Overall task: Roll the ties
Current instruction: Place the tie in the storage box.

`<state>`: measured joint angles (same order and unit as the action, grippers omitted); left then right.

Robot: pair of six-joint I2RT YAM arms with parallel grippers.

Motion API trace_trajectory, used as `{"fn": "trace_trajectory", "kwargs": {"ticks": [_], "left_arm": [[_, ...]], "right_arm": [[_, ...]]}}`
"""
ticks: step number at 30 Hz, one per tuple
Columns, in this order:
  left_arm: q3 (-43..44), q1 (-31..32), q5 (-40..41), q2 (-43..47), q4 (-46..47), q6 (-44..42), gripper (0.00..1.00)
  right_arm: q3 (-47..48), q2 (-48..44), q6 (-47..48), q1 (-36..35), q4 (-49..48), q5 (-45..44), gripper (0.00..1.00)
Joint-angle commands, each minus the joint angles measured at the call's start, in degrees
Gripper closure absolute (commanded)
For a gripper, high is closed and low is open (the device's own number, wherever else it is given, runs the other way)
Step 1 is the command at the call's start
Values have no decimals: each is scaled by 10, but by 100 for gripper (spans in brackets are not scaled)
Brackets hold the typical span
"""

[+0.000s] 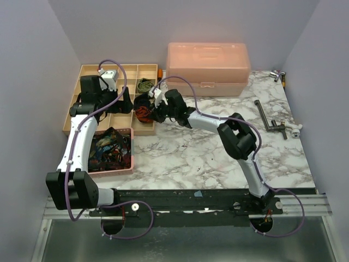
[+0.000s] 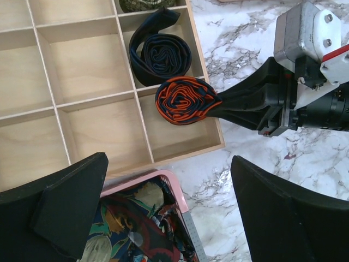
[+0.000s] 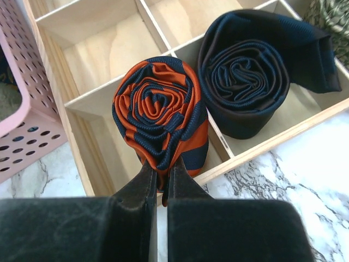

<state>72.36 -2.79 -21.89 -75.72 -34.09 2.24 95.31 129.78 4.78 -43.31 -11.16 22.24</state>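
My right gripper [image 3: 162,174] is shut on the lower edge of the rolled orange-and-navy tie [image 3: 158,109] and holds it over a divider at the near right corner of the wooden tray [image 3: 272,142]. It shows in the left wrist view too [image 2: 182,101]. A rolled dark navy tie [image 3: 245,82] lies in the compartment beside it. An olive green tie [image 3: 332,16] sits in the one beyond. My left gripper [image 2: 169,213] is open and empty above the tray, beyond the pink basket [image 2: 174,188], which holds several unrolled patterned ties [image 2: 142,224].
A pink lidded plastic box [image 1: 207,68] stands at the back beside the tray [image 1: 87,71]. Metal tools [image 1: 270,120] lie at the right on the marble table. Most tray compartments hold nothing. Purple cables run along both arms.
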Motion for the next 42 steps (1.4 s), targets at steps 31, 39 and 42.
{"fn": "trace_trajectory", "kwargs": {"ticks": [31,39,42], "left_arm": [[64,85,2,-268,-13,-72,68],[70,87,21,-316,-27,-75,72],[74,87,30,-323,-30,-82,72]], "right_arm": [[8,52,-12,-26,46,-10,75],[-11,34,0,-26,51,-17,58],[-9,29,3,-26,58,-21,52]]}}
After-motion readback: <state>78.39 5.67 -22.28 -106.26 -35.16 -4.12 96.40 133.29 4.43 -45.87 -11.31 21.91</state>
